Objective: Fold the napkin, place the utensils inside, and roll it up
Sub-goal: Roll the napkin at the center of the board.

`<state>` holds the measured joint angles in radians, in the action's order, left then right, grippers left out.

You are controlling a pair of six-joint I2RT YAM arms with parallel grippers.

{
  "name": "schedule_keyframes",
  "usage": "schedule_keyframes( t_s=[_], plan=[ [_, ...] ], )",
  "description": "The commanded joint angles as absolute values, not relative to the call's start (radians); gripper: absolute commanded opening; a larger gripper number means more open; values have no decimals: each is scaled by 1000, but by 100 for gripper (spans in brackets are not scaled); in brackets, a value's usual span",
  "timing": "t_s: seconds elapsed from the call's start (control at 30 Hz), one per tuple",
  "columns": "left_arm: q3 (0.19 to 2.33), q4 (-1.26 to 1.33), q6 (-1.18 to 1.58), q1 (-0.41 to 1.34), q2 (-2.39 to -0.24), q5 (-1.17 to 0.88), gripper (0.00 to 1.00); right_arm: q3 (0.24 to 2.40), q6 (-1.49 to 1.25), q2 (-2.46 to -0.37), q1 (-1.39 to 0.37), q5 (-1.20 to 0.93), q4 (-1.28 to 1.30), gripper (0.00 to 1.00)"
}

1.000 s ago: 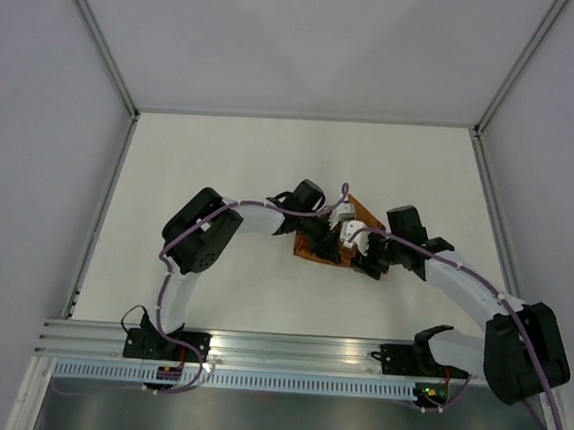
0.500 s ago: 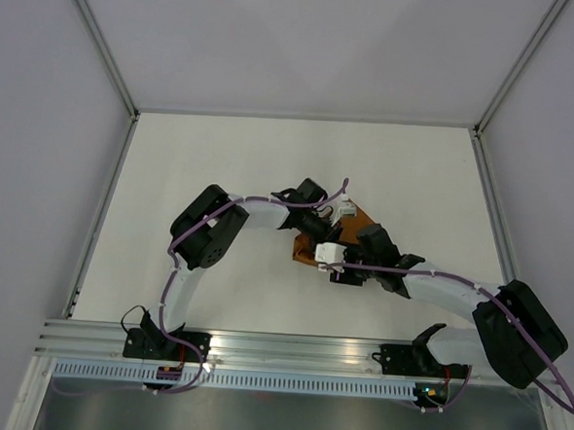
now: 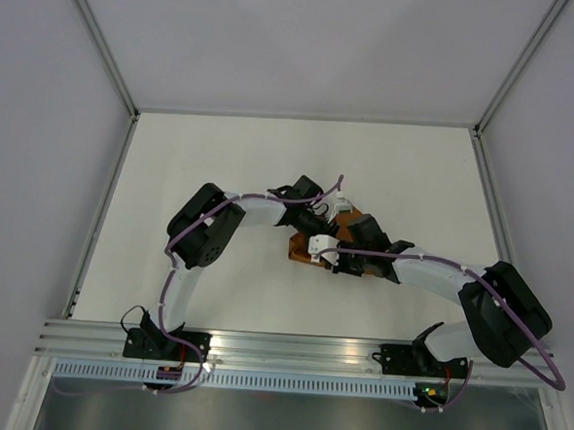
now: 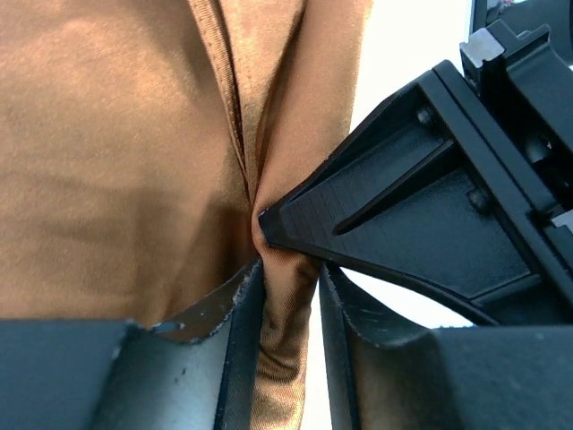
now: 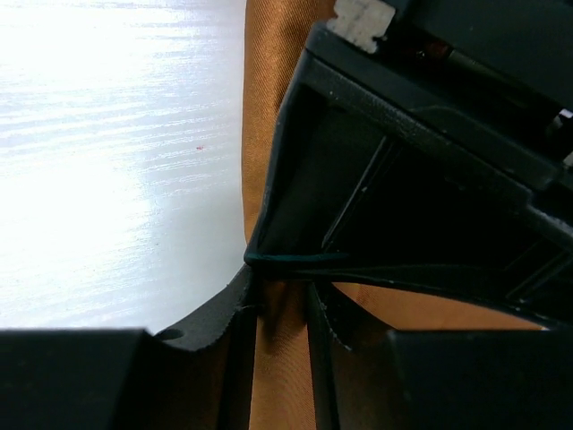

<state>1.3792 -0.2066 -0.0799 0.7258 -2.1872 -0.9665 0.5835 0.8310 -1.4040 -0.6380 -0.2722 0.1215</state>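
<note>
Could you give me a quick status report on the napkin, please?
Left gripper opening around napkin fold. Right gripper shut on it, nose to nose. Knife unseen.

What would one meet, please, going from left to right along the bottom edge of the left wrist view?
One finger of the left gripper → the fold of the napkin → the gripper's other finger.

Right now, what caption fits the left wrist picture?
Left gripper opening around a ridge of the orange-brown napkin.
</note>
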Motion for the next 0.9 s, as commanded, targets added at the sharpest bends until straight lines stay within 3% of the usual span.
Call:
schedule_keyframes(
  t_s=[0.0, 0.03, 0.07, 0.33, 0.87],
  plan=[
    [1358, -256, -11, 738, -2148, -919, 38, 624, 828, -1473, -630, -294, 219, 10],
    [1358, -235, -11, 733, -2137, -928, 39, 632, 828, -1476, -624, -305, 244, 10],
    [1355, -221, 32, 724, -2111, -925, 47, 638, 833, -1479, -614, -314, 258, 10],
    [1309, -131, 161, 657, -2000, -795, 46, 776, 867, -1572, -566, -440, 467, 9],
    [769, 366, 212, 606, -1392, -218, 48, 1237, 980, -2032, -437, -613, 945, 10]
  ],
)
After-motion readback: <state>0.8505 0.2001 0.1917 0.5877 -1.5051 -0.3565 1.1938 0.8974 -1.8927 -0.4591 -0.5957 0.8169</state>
